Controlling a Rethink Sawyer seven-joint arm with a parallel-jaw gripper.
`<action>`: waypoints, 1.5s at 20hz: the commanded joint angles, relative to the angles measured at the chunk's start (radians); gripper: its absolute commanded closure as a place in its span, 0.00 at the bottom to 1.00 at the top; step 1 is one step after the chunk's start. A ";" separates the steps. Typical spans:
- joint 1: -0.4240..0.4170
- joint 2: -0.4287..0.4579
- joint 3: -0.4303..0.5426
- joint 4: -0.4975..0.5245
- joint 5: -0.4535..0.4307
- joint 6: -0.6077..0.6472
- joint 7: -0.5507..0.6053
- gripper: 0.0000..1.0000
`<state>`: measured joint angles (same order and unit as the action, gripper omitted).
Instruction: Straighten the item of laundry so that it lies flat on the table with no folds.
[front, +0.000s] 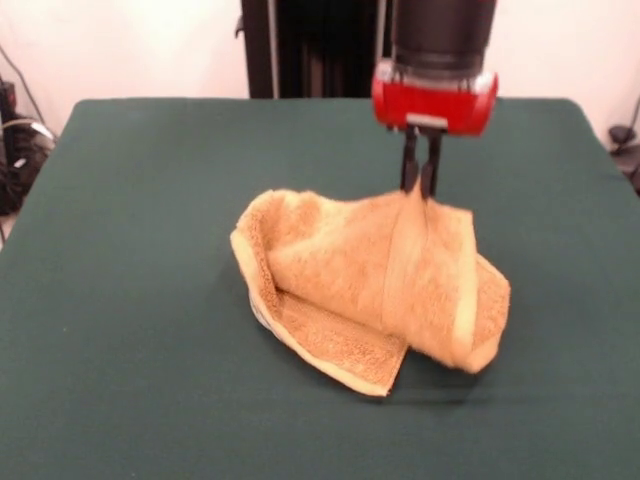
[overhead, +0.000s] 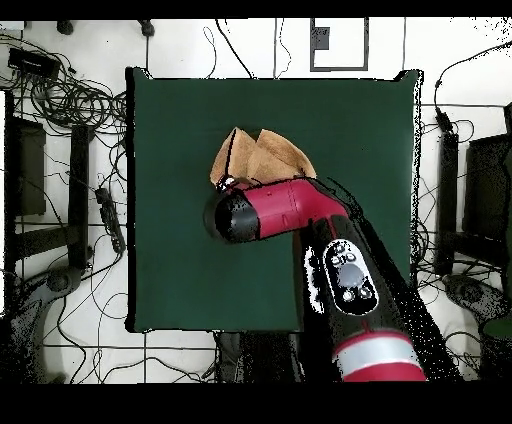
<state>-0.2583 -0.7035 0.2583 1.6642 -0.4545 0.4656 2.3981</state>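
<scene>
The orange-tan washcloth (front: 370, 285) lies crumpled and folded over itself near the middle of the dark green table (front: 120, 300). One part of it is pulled up into a peak. My gripper (front: 420, 185) comes down from above and is shut on that raised peak at the cloth's far edge. A flat woven band runs down the lifted part. In the overhead view the arm's red and black wrist (overhead: 265, 212) covers much of the washcloth (overhead: 265, 155), and the gripper itself is hidden under it.
The table's edges (overhead: 132, 200) border a white floor with cables and dark equipment (overhead: 60, 100) on both sides. The robot's pedestal (front: 310, 50) stands at the table's far side in the front view.
</scene>
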 joint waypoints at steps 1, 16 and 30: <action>-0.017 -0.145 0.080 0.286 0.100 0.009 0.044 1.00; -0.131 -0.478 0.153 0.604 0.324 0.114 -0.086 1.00; -0.244 -0.711 0.145 0.850 0.450 0.093 -0.295 1.00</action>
<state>-0.4820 -1.3601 0.3018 2.2947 -0.0756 0.5405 2.3887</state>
